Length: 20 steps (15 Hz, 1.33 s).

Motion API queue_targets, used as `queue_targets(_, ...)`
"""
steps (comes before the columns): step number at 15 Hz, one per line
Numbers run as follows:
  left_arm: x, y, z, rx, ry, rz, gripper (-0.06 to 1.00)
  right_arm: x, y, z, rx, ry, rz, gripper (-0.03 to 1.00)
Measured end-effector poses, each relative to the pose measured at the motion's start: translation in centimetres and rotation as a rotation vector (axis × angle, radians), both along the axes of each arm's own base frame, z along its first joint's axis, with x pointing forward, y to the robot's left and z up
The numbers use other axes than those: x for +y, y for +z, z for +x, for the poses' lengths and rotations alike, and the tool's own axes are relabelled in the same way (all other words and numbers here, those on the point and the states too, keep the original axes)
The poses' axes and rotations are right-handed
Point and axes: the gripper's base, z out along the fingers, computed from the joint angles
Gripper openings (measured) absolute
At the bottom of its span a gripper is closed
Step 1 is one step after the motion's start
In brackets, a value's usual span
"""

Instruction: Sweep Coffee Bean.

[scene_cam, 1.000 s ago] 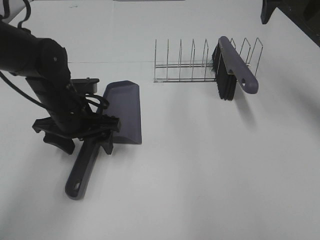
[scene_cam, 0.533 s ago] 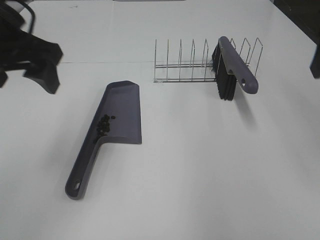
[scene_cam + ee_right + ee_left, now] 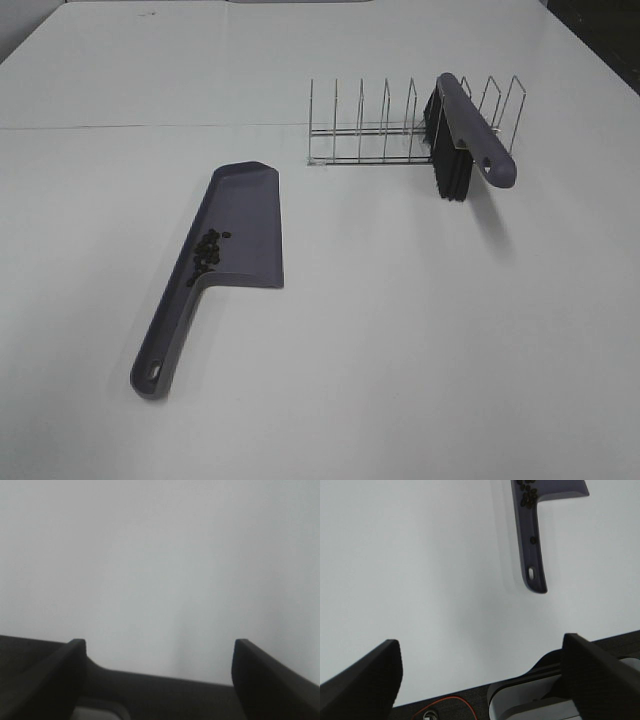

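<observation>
A purple-grey dustpan (image 3: 240,225) lies flat on the white table, handle toward the near left. A small cluster of dark coffee beans (image 3: 206,254) sits in the pan by the handle's root. The left wrist view shows the dustpan's handle (image 3: 532,555) and the beans (image 3: 527,491) far from my left gripper (image 3: 482,675), which is open and empty. My right gripper (image 3: 159,667) is open and empty over bare table. A purple brush (image 3: 462,138) with black bristles leans on the wire rack (image 3: 400,125). Neither gripper shows in the exterior high view.
The wire rack stands at the back middle of the white table (image 3: 400,330). A dark edge shows at the far right corner (image 3: 600,30).
My left arm has let go of the dustpan's handle and pulled back out of the exterior view to the left. The beans in the pan are now uncovered. The dustpan and brush stay put.
</observation>
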Motion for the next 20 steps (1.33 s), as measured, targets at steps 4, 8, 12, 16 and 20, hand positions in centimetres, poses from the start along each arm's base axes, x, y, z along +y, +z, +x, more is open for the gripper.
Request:
queue_targets(4, 3.4, -2.3, -6.4, -0.193, 0.005, -0.041, 0.81, -0.8, -0.2, -5.1, -0.328, 0.042, 0.021, 0.71)
queue_targets(8, 5.0, -4.3, -9.8, -0.397, -0.004, -0.131, 0.81, -0.4, -0.5, -6.7, -0.401, 0.107, 0.061, 0.64)
queue_targets(12, 5.1, -4.2, -11.0, -0.510, -0.101, -0.150, 0.81, -0.4, -0.4, -6.7, -0.405, 0.117, 0.062, 0.62)
queue_targets(16, 5.0, -4.2, -11.1, -0.514, -0.125, -0.146, 0.81, -0.4, -0.4, -6.7, -0.405, 0.117, 0.062, 0.62)
queue_targets(20, 5.0, -4.2, -11.1, -0.515, -0.126, -0.147, 0.81, -0.4, -0.4, -6.7, -0.405, 0.117, 0.063, 0.62)
